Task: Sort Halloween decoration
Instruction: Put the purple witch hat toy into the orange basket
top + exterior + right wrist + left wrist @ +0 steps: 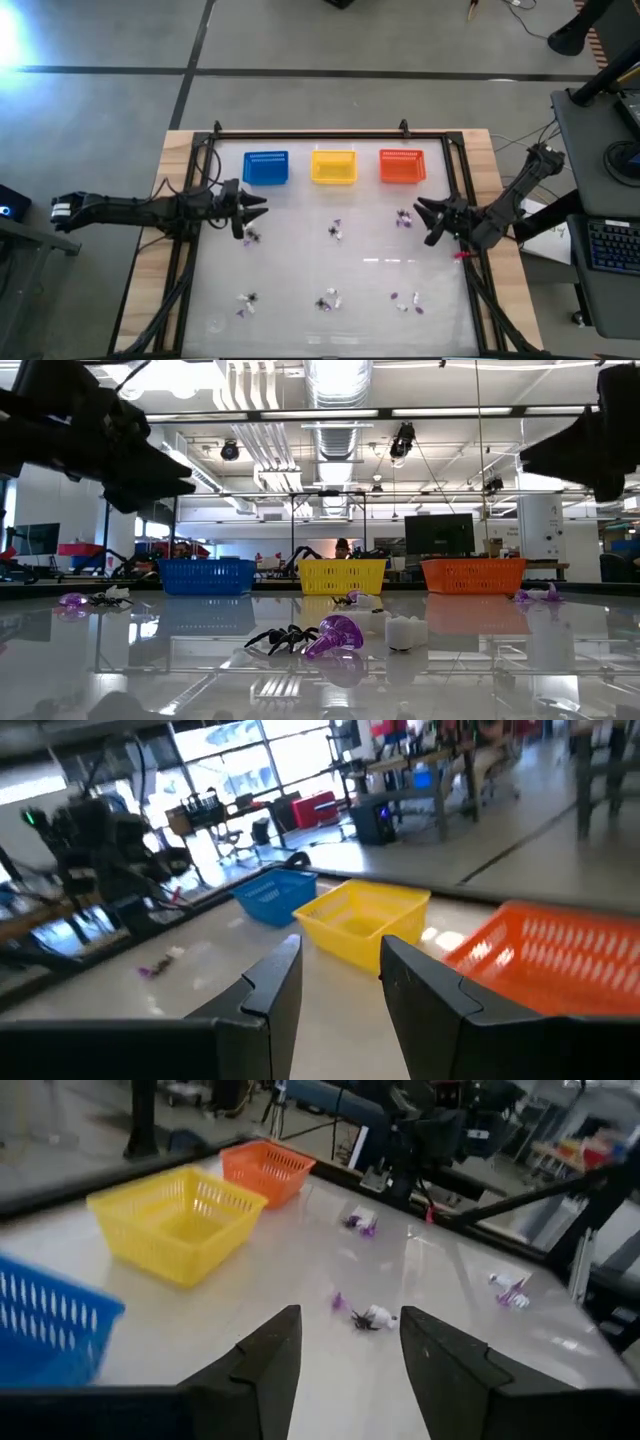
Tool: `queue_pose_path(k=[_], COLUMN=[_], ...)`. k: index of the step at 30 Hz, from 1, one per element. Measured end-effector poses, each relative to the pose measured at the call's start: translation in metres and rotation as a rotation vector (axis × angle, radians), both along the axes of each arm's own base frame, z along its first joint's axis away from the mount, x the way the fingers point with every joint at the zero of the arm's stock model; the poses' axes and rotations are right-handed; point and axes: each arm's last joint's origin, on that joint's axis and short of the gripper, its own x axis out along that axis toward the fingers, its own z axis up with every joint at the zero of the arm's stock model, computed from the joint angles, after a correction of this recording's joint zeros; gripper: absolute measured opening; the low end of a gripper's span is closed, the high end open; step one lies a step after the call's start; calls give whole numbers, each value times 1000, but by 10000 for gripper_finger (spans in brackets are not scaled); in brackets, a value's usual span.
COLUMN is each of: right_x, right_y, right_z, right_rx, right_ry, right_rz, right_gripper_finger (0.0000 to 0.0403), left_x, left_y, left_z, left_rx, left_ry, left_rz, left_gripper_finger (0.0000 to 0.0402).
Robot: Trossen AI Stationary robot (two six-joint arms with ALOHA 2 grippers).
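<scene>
The Halloween decoration (335,231) lies scattered in little heaps across the glossy bench (300,270), six clusters by my count from above: three in a row nearer the baskets, three in a row farther from them. Black spider shapes, whitish bits, purple bits, all mixed together and all tiny. From the level camera, one heap near the lens shows a black spider (281,639), a purple piece (336,637) and a whitish piece (404,631) lying just beside one another.

Along the far edge stand the blue basket (265,167), the yellow basket (334,166) and the orange basket (401,165). They look empty.

The left gripper (258,208) hovers right by the heap in front of the blue basket, jaws partly open with nothing between them. The right gripper (424,217) waits beside the heap under the orange basket, jaws parted, also empty.

So this looks like early sorting, with the heaps unpicked and the left arm still held high. The next move calls for a descent onto one single trinket, then a fine pinch. Tricky: the pieces are far smaller than the jaws and sit touching their neighbours on a slick surface.
</scene>
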Motion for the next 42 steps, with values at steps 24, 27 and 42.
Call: queue_pose_path(k=[24, 27, 42], right_x=[-3, -7, -12], right_y=[-17, -17, -17], right_z=[144, 150, 134], right_rx=[-498, -516, -133], right_ry=[194, 222, 309], right_rz=[44, 246, 427], right_gripper_finger=[127, 127, 127], left_x=[11, 11, 12], left_y=[1, 1, 1], left_z=[93, 96, 86], left_rx=[201, 231, 224], left_ry=[368, 373, 439], left_rz=[-85, -96, -106], left_gripper_finger=[155, 155, 155])
